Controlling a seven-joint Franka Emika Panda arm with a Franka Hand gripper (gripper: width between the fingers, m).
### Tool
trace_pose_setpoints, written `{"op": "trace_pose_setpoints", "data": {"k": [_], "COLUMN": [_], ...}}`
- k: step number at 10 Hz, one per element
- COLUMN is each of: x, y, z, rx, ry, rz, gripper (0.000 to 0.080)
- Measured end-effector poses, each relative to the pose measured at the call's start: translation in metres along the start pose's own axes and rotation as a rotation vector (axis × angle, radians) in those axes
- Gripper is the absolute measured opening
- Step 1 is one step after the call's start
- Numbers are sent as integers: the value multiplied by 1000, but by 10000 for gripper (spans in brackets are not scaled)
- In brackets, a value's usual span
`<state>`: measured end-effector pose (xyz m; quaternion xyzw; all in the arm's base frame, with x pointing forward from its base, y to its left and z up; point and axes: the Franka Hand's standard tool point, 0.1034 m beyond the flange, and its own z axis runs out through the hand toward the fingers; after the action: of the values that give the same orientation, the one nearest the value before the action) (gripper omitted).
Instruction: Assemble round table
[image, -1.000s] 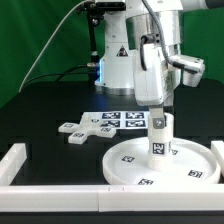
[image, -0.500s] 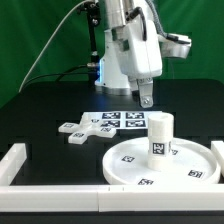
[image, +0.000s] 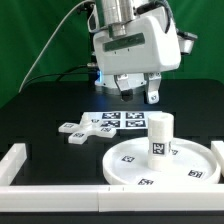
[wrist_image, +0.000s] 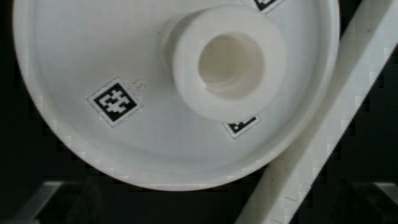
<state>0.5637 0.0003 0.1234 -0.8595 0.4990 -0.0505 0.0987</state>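
The large round disc lies flat at the front of the exterior view's right. The short thick leg stands upright on its middle, with nothing touching it. The cross-shaped base lies on the black table at the exterior view's left of the disc. My gripper hangs open and empty well above the table, up and to the exterior view's left of the leg. The wrist view looks down on the disc and into the hollow top of the leg.
The marker board lies behind the disc and beside the base. A white straight-edged border wall runs along the front and up both sides; it crosses the wrist view next to the disc. The robot's base stands at the back.
My gripper has let go of the leg, risen clear and moved to the exterior view's left. The leg stays upright on the disc.
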Motion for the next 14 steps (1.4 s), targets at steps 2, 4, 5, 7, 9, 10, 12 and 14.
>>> {"op": "trace_pose_setpoints", "data": {"k": [2, 4, 5, 7, 9, 10, 12, 14], "x": [7, 14, 16, 12, 14, 16, 34, 45], "y": [15, 36, 46, 44, 46, 47, 79, 114], "z": [2, 2, 4, 9, 9, 9, 9, 13], "rx": [-12, -28, -41, -45, -58, -64, -90, -127], "ry": [8, -6, -10, 44, 41, 41, 25, 41], "rz": [-225, -411, -475, -577, -723, -789, -1045, -1136], "gripper": [649, 649, 649, 649, 649, 649, 649, 649]}}
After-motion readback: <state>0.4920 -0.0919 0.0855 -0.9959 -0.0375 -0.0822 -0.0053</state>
